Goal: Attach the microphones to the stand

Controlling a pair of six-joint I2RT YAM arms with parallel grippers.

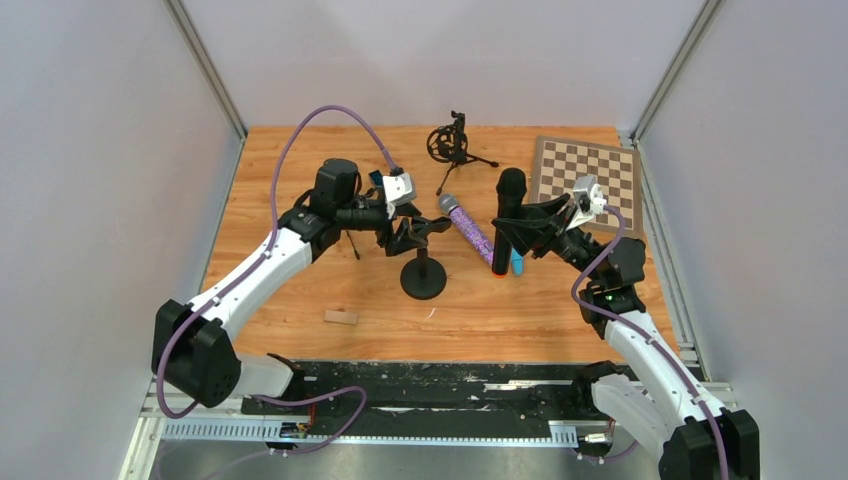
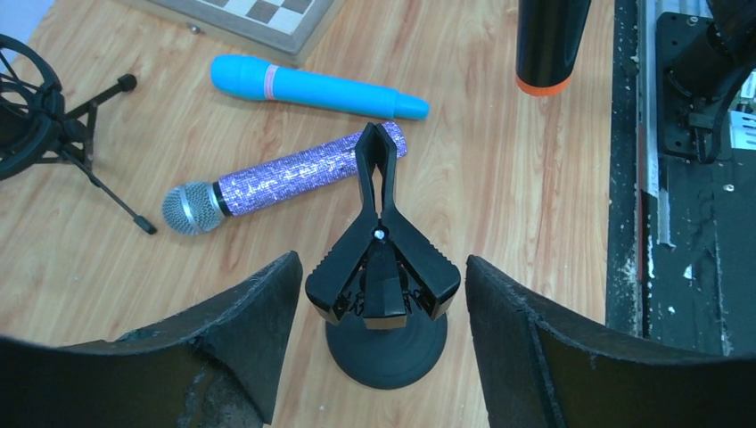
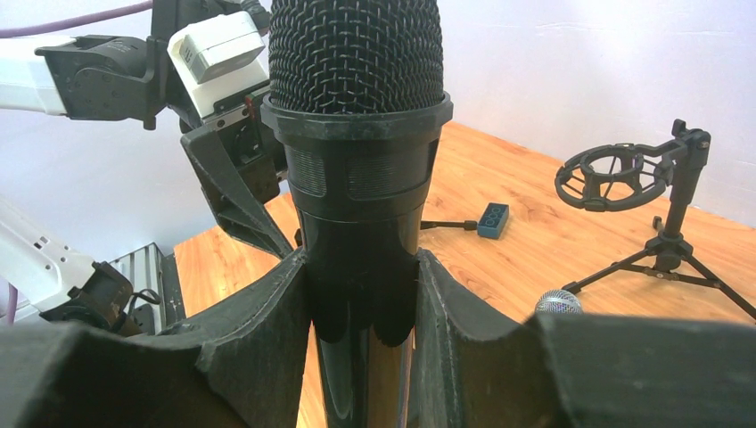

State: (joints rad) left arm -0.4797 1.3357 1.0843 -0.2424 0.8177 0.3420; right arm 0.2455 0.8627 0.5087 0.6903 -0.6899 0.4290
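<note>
The stand (image 2: 385, 352): round base on the table (image 1: 300, 170), in front of my left arm, with a spring clip (image 2: 379, 187) on top and no microphone in it.
My left gripper (image 2: 382, 260): spread. Its fingers (image 2: 258, 330) stand one on each side of the clip's squeeze handles. A thin gap shows on both sides, and nothing is pinched.
My right gripper (image 3: 361, 267): pressed tight on the black microphone (image 3: 357, 134), gripping the body just below the mesh head.
The black microphone, pose: upright, mesh head up and orange end down, at 2 o'clock from the stand's base in the top view. I cannot tell whether the orange end touches the table.
The purple glitter microphone (image 2: 285, 178): flat on the table at 1 o'clock from the base, silver head toward the far edge, tail near the clip's prongs.
The light blue microphone (image 2: 312, 86): flat on the table, just beyond the purple one and apart from it. It is at 3 o'clock from the base and mostly hidden behind the black one from above.
The tripod shock mount (image 1: 452, 143): at 12 o'clock, near the far edge.
The chessboard (image 1: 585, 172): at 2 o'clock, in the far right corner.
The wooden block (image 1: 340, 317): at 8 o'clock, well apart from the base.
</note>
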